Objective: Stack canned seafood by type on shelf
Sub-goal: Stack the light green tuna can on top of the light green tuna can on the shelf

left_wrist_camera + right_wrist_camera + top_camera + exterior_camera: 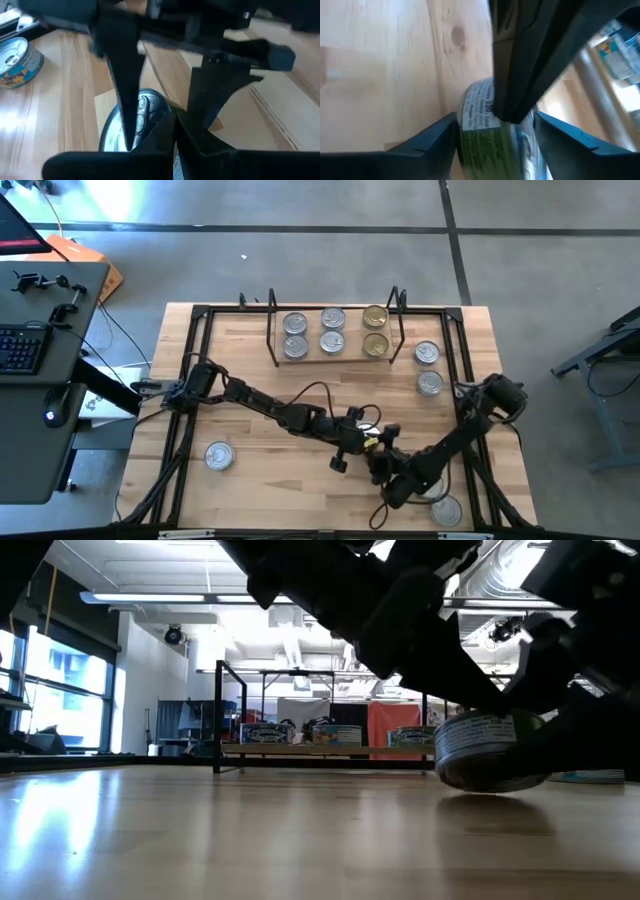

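While the right gripper (495, 131) pinches a short round silver tin with a printed label (487, 747) just clear of the board, well in front of the light-wood shelf in its black wire frame (335, 356), the left gripper (350, 442) crowds against it; whether that claw is spread or pressed together I cannot tell. The tilted tin could slip, or the arms could knock each other. The pale wooden tabletop (260, 475) looks smooth and level. Beyond the shelf lies a concrete floor under bright ceiling lights
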